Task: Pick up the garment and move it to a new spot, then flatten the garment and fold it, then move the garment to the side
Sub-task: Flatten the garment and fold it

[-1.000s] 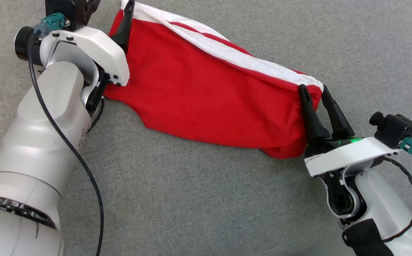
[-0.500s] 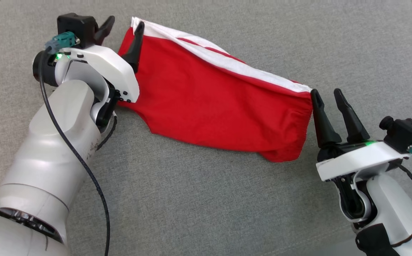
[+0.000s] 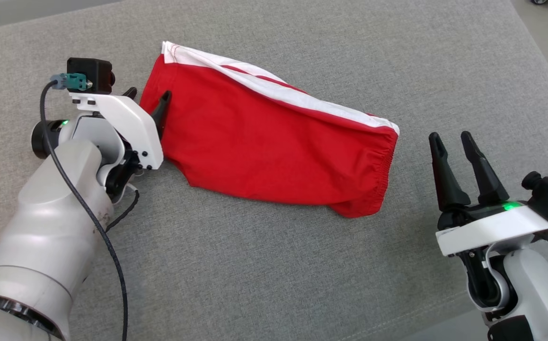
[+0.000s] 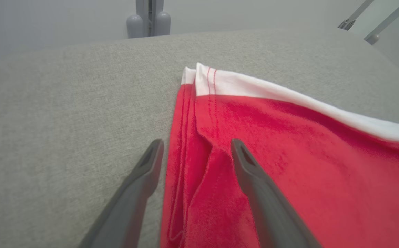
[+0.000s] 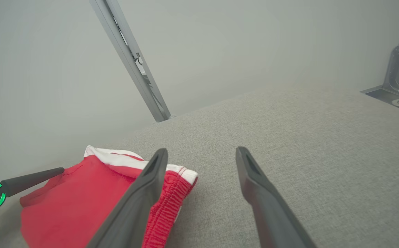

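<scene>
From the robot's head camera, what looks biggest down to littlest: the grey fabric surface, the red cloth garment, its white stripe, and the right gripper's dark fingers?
1. grey fabric surface
2. red cloth garment
3. white stripe
4. right gripper, its dark fingers

The last two are close, and the fingers are nearer the camera, so that order is unsure.

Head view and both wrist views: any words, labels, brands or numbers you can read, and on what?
No text can be read.
Garment: plain red with a white band, no print or tag showing.
Right gripper: a tiny marking on its white mount, too small to read.
Cushion: no text.
</scene>
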`<state>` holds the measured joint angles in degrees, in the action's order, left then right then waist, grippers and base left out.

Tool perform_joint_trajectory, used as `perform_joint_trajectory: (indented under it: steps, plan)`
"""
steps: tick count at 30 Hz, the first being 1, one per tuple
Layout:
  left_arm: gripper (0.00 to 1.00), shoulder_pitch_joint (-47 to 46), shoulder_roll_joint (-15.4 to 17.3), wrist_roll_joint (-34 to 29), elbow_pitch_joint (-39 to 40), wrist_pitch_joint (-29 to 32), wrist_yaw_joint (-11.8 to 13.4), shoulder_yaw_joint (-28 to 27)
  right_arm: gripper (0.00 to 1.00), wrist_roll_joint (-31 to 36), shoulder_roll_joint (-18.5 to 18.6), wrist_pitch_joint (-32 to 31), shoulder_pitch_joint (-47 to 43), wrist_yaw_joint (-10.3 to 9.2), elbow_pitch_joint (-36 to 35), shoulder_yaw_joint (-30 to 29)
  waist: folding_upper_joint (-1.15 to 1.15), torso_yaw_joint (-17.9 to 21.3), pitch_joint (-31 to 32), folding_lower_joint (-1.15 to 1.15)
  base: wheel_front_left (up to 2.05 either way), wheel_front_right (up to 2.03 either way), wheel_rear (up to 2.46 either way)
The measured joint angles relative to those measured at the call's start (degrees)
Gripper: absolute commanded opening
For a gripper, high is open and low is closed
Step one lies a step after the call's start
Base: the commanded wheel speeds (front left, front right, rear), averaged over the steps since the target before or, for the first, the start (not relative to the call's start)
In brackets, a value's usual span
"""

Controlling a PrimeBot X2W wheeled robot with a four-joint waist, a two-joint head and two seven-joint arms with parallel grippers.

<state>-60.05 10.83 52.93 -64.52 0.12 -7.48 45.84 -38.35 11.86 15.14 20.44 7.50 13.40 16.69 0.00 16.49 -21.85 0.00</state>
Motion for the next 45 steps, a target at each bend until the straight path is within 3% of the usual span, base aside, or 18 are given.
perform_joint_trajectory:
  steps: [13, 14, 15, 17, 34, 38, 45]
  plan:
    - [1.00, 0.7, 1.6, 5.1, 1.5, 6.3, 0.1, 2.2, 1.00, 2.0, 0.4, 0.0, -1.2, 0.00, -3.4, -2.4, 0.00, 0.9, -0.8, 0.00, 0.00, 0.00, 0.00]
    - [0.94, 0.9, 1.6, 5.4, 2.2, 6.6, 0.1, 2.6, 1.00, 2.3, 0.4, 0.0, -1.2, -0.01, -3.5, -2.5, 0.00, 0.9, -0.8, 0.00, 0.00, 0.00, 0.00]
    - [0.52, 1.0, 1.8, 5.8, 2.7, 6.9, 0.1, 2.9, 1.00, 2.4, 0.4, 0.0, -1.2, -0.01, -3.6, -2.5, 0.00, 0.8, -0.7, 0.00, 0.00, 0.00, 0.00]
    - [0.00, 1.0, 2.4, 6.3, 3.3, 6.9, 0.0, 3.5, 1.00, 2.6, 0.3, 0.0, -1.2, -0.01, -3.6, -2.6, 0.00, 0.7, -0.6, 0.00, 0.00, 0.00, 0.00]
    - [0.00, 1.8, 0.9, 8.3, -0.7, 10.8, 0.0, 7.2, 1.00, 3.8, 1.0, 0.0, -2.1, 0.00, -3.4, -2.8, 0.00, -1.3, 4.1, 0.00, 0.00, 0.00, 0.00]
    - [0.00, 4.0, -0.8, 9.6, -2.1, 8.1, 0.1, 6.3, 1.00, 4.1, 1.4, 0.0, -3.5, 0.00, -3.2, -3.8, 0.00, -2.2, 6.5, 0.00, 0.00, 0.00, 0.00]
    - [0.00, 9.0, -3.6, 10.0, -4.2, 8.9, 1.8, 7.2, 1.00, 5.2, 2.9, 0.0, -7.6, -0.01, -2.3, -7.2, 0.00, -6.5, 10.6, 0.00, 0.00, 0.00, 0.00]
